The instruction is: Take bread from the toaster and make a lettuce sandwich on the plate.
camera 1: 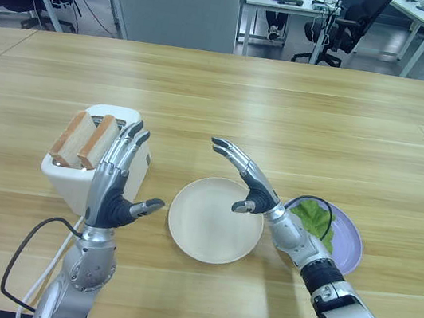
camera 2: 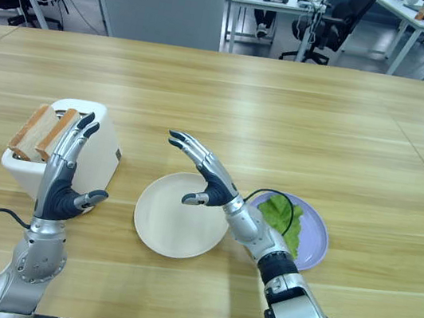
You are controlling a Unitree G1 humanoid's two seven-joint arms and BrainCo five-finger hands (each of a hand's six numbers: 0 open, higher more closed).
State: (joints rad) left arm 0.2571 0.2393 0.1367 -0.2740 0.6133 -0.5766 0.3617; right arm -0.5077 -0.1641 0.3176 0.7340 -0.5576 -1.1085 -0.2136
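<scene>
A white toaster (camera 1: 80,178) stands at the left on the wooden table, with two bread slices (camera 1: 84,140) sticking up out of its slots. My left hand (camera 1: 116,180) is raised right next to the toaster's right side, open, fingers straight and pointing up. An empty cream plate (camera 1: 208,231) lies at the centre front. My right hand (camera 1: 245,180) hovers open over the plate's right rim, fingers stretched toward the left. A green lettuce leaf (camera 1: 315,221) rests on a purple plate (camera 1: 347,247) at the right, partly hidden by my right forearm.
The toaster's cable (camera 1: 23,254) loops over the table's front left. Beyond the plates lies a wide stretch of bare wooden table (camera 1: 284,114). Desks, chairs and a grey pillar stand in the room behind.
</scene>
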